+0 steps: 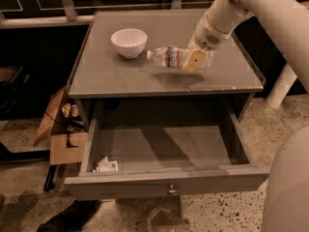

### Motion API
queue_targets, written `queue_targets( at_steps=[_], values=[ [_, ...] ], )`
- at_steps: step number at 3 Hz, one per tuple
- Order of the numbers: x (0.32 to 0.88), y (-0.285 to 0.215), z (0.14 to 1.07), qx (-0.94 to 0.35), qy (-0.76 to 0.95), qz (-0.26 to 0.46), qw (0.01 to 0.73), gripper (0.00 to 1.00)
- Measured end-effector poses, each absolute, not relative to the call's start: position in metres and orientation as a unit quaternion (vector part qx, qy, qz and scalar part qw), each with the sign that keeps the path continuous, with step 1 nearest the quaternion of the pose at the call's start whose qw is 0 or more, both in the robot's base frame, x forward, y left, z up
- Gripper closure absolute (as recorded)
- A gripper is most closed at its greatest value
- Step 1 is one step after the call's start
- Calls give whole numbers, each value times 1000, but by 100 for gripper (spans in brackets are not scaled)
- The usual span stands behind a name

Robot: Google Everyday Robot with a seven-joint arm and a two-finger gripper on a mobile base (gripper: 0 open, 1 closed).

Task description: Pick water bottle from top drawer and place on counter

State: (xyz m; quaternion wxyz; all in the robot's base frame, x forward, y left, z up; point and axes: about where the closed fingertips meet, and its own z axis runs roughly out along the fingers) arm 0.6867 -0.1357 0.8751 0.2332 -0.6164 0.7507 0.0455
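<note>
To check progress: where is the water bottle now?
In the camera view, the water bottle lies sideways in the shut gripper above the counter, just right of the white bowl, cap toward it.

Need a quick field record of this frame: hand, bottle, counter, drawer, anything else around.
hand: over the counter's right half, shut on the water bottle near its base end
water bottle: sideways in the grip, cap toward the white bowl, shadow beneath it, so apparently not set down yet
counter: white bowl at back left
top drawer: pulled open, white packet in its front left corner
floor: cardboard box left of the cabinet
stage: bottle out of drawer, release not yet done
</note>
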Motion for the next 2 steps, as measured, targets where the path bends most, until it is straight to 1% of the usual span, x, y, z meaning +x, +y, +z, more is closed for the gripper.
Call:
queue_targets(
  at_steps=[2],
  values=[
    [697,-141,853,-589,760,56,269,100]
  ],
)
